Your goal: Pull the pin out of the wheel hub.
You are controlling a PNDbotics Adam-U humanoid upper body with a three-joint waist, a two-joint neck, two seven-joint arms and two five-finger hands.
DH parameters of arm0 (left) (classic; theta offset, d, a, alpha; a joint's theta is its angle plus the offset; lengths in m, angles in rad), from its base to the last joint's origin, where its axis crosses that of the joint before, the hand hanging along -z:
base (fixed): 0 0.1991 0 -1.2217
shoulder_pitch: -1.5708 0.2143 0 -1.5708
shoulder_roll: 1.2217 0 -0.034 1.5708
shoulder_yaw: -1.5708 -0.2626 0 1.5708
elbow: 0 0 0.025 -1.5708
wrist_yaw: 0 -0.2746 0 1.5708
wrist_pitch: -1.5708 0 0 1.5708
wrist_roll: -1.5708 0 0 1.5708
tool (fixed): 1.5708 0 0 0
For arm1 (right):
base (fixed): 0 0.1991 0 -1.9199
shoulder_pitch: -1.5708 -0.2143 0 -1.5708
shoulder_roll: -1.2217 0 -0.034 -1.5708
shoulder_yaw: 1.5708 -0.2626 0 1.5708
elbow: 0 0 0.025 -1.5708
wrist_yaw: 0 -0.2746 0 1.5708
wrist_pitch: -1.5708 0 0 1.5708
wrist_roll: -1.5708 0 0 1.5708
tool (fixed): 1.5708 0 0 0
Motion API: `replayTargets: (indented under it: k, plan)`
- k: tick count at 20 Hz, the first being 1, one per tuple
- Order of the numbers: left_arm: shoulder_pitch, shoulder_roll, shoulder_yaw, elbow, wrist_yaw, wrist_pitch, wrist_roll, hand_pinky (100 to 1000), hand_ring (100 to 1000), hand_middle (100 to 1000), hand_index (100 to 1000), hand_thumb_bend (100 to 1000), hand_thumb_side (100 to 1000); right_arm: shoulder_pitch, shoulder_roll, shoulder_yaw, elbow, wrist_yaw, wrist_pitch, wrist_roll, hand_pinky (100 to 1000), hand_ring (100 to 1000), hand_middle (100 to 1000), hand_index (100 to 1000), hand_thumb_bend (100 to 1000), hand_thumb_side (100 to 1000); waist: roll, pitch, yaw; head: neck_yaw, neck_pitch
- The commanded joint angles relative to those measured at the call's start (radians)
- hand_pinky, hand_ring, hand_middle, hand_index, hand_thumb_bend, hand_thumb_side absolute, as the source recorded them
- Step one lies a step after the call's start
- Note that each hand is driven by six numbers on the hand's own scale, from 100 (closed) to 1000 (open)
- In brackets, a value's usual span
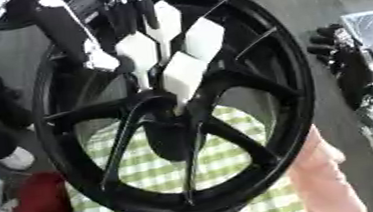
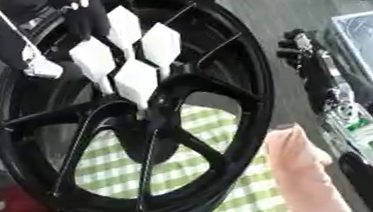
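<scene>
Left robot hand [image 1: 168, 29]: in from upper left of frame, fingers over the upper left part of the wheel. Closed on anything or not: cannot tell; the tips cover the spot. Placement reads as an approach to, or a grasp at, the pin, since the white-headed pins stand close by the fingers.

Pin: four in view, each with a white block for a head. Grouped at the hub [image 1: 150, 104], left of frame centre. No sign of one clear of the hub, so extraction taken as not yet done.

Wheel [image 1: 297, 75]: black, spoked, fills most of the frame. Lying flat, face turned toward the camera. Probably laid this way to bring the hub within reach from above.

Pink cloth [image 1: 321, 173]: lower right of frame, against the outer rim at its lower right. Actual contact with the rim looks probable but cannot be confirmed.

Green-and-white checked cloth [image 1: 153, 167]: under the wheel, seen through the gaps between spokes, lower centre. Presumably there to protect rim and support.

Right robot hand [image 2: 303, 49]: right edge, mid-height, beside the rim and apart from it. Black, relaxed and spread, holding nothing. Idle; no part in bracing the wheel.

Red object [image 1: 39, 210]: lower left, outside the rim. Nature unclear.
</scene>
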Motion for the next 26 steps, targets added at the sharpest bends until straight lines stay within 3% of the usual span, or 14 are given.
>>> replayTargets:
  k: [1, 17, 26]
  plan:
    - [-0.021, 0.017, 0.014, -0.016, -0.008, 0.001, -0.004, 711, 743, 730, 776, 370, 130, -0.005, -0.009, -0.003, -0.004, 0.004, -0.001, 0.005, 955, 801, 748, 819, 100, 789, -0.003, -0.012, -0.001, -0.004, -0.004]
    - [-0.028, 0.023, 0.047, -0.033, -0.035, -0.01, -0.004, 728, 779, 745, 768, 396, 101, -0.004, -0.009, -0.004, -0.002, 0.003, -0.001, 0.008, 956, 801, 748, 819, 100, 790, -0.006, -0.009, -0.001, -0.01, -0.003]
    - [-0.014, 0.012, 0.029, 0.0, -0.055, -0.018, -0.004, 721, 778, 765, 770, 386, 107, -0.006, -0.006, -0.005, -0.004, 0.003, -0.002, 0.008, 956, 801, 748, 819, 100, 791, -0.008, -0.004, -0.005, -0.01, -0.006]
